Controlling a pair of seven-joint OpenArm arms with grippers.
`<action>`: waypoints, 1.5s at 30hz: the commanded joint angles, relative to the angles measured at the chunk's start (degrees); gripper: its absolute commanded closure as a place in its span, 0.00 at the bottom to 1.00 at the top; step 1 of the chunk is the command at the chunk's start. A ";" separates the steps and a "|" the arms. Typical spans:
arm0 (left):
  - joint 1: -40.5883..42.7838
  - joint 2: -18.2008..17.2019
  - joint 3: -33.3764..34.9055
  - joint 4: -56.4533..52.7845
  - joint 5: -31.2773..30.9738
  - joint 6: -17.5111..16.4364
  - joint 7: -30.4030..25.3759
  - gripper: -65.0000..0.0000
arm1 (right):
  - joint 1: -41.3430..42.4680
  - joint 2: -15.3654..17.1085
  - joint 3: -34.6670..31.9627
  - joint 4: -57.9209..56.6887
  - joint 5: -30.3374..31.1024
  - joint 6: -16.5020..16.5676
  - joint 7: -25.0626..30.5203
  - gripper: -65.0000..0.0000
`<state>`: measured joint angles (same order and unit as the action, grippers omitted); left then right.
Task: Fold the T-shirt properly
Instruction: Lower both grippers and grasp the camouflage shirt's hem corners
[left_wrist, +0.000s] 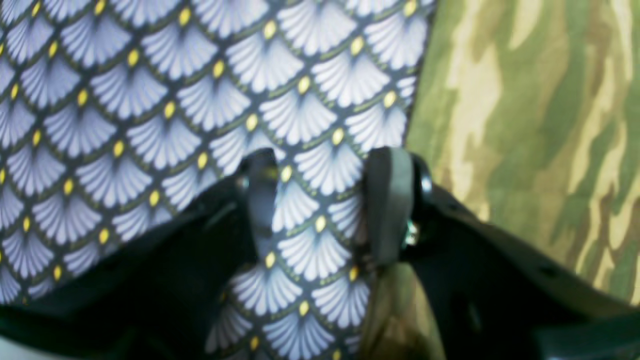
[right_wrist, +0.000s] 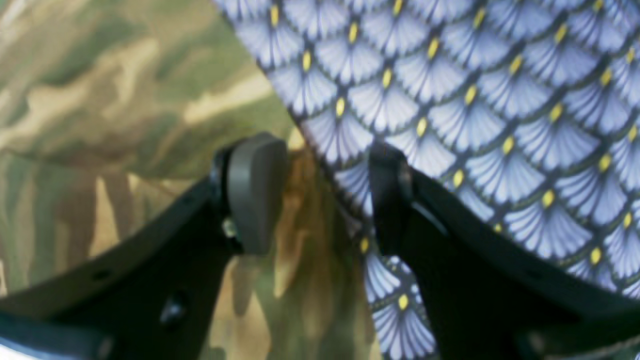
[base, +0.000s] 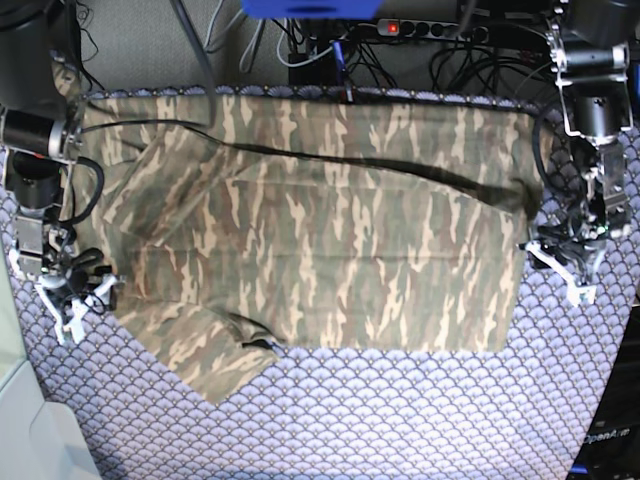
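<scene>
The camouflage T-shirt (base: 320, 250) lies spread across the table, with one sleeve (base: 205, 350) pointing toward the front left and a dark fold line running across its upper half. My left gripper (base: 566, 276) stands open at the shirt's right edge. In the left wrist view its fingers (left_wrist: 390, 200) straddle mostly tablecloth, and the T-shirt (left_wrist: 530, 125) lies just to the right. My right gripper (base: 82, 306) is open at the shirt's left edge. Up close, the right gripper (right_wrist: 322, 192) has the T-shirt (right_wrist: 100, 100) edge running between its open jaws. Nothing is held.
A purple scale-patterned tablecloth (base: 400, 420) covers the table around the shirt. Cables and a power strip (base: 430, 30) lie behind the far edge. A pale surface (base: 25, 430) borders the table at the front left, and dark equipment (base: 610, 430) stands at the front right.
</scene>
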<state>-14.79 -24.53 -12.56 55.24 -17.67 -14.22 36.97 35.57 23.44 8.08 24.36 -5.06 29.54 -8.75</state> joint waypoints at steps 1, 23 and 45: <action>-1.17 -1.18 -0.32 1.06 -0.22 -0.07 -1.15 0.55 | 1.83 0.78 0.23 0.83 0.62 1.89 0.36 0.51; -1.79 -0.92 -0.41 5.28 -0.31 0.02 -1.06 0.54 | 2.19 -0.54 0.14 1.18 0.62 10.06 -0.96 0.96; -13.57 1.55 0.12 -5.79 -0.13 -0.24 -12.84 0.35 | 1.92 0.07 6.30 1.35 0.53 10.42 2.12 1.00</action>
<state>-26.57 -21.74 -12.21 48.25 -17.56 -14.81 25.56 35.66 22.48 14.24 24.71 -5.50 39.38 -7.94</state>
